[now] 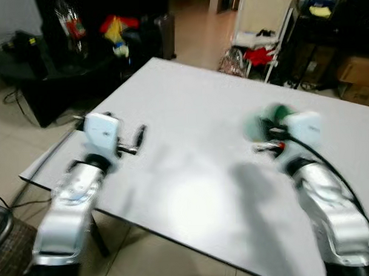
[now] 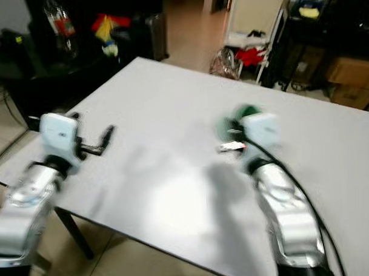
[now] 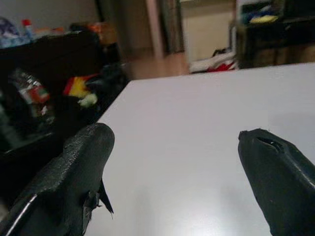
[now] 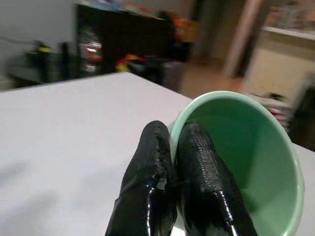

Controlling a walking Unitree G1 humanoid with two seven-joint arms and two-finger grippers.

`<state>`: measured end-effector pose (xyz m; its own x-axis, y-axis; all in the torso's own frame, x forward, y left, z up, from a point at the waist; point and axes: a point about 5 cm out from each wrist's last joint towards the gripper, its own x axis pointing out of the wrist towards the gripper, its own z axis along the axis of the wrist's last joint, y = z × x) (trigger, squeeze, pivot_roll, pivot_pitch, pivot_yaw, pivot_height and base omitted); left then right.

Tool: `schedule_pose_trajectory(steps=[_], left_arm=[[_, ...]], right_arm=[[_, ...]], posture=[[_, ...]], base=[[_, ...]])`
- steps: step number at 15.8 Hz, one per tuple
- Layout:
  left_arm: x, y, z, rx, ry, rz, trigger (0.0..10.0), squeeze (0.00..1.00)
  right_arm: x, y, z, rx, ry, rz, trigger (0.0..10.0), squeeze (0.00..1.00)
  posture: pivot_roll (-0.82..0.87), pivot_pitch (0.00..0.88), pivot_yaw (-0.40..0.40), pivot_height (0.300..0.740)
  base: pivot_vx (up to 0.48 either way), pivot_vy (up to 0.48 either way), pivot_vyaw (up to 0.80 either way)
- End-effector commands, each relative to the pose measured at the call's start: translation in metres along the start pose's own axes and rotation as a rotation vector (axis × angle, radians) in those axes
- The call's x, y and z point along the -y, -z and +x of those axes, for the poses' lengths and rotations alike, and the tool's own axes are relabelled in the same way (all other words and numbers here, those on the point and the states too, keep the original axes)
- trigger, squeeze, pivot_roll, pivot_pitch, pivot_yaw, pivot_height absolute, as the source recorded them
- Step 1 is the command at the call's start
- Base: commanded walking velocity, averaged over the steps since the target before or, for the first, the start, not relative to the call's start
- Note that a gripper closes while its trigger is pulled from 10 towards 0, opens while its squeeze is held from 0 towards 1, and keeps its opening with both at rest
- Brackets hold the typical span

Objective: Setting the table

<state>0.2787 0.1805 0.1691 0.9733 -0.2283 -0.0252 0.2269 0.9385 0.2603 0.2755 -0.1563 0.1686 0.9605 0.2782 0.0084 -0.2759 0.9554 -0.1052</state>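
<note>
A pale green cup [image 4: 246, 147] is tilted on its side above the white table [image 1: 195, 107]. My right gripper [image 4: 172, 133] is shut on its rim, one finger inside and one outside. From the head views the cup [image 1: 264, 120] is a blurred green shape just beyond my right wrist, over the table's right half. My left gripper [image 3: 177, 142] is open with nothing between its fingers. It hovers low over the table's left side [image 1: 138, 137], close to the left edge.
A dark cabinet [image 1: 78, 51] with bottles and colourful clutter stands beyond the table's far left corner. Shelves and cardboard boxes [image 1: 352, 71] line the back right. A dark chair [image 1: 3, 232] is on the floor at the lower left. The head views are blurred.
</note>
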Motion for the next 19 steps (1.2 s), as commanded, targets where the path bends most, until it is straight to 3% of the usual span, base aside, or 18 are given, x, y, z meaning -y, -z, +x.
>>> schedule_pose_trajectory(steps=[1, 6, 9, 12, 16, 17, 19], left_arm=[[0.008, -0.003, 0.002, 0.007, 0.07, 0.02, 10.0, 0.0], [0.01, -0.005, 0.008, -0.013, 0.215, 0.082, 10.0, 0.0], [0.015, -0.005, 0.006, -0.047, 0.392, 0.123, 10.0, 0.0], [0.019, -0.002, -0.002, -0.09, 0.508, 0.119, 10.0, 0.0], [0.025, 0.003, -0.017, -0.16, 0.638, 0.062, 10.0, 0.0], [0.025, 0.003, -0.018, -0.161, 0.638, 0.066, 10.0, 0.0], [0.022, 0.003, -0.022, -0.178, 0.638, 0.072, 10.0, 0.0]], right_arm=[[0.006, 0.001, 0.004, -0.022, -0.041, -0.024, 10.0, 0.0], [0.006, 0.0, 0.056, -0.165, -0.31, -0.228, 10.0, 0.0], [0.007, -0.003, 0.097, -0.237, -0.45, -0.35, 10.0, 0.0], [0.004, -0.005, 0.113, -0.304, -0.55, -0.431, 10.0, 0.0], [-0.01, 0.0, 0.122, -0.366, -0.654, -0.467, 10.0, 0.0], [-0.011, 0.001, 0.124, -0.364, -0.649, -0.497, 10.0, 0.0], [-0.014, -0.001, 0.128, -0.345, -0.612, -0.474, 10.0, 0.0]], posture=[[0.1, 0.0, -0.066, 0.74], [0.1, 0.0, -0.055, 0.74], [0.1, 0.0, -0.038, 0.74], [0.11, 0.0, -0.046, 0.74], [0.13, 0.0, -0.054, 0.74], [0.13, 0.0, -0.054, 0.74], [0.15, 0.0, -0.052, 0.74]], base=[[0.0, 0.0, 0.0], [0.0, 0.0, 0.0], [0.0, 0.0, 0.0], [0.0, 0.0, 0.0], [0.0, 0.0, 0.0], [0.0, 0.0, 0.0], [0.0, 0.0, 0.0]])
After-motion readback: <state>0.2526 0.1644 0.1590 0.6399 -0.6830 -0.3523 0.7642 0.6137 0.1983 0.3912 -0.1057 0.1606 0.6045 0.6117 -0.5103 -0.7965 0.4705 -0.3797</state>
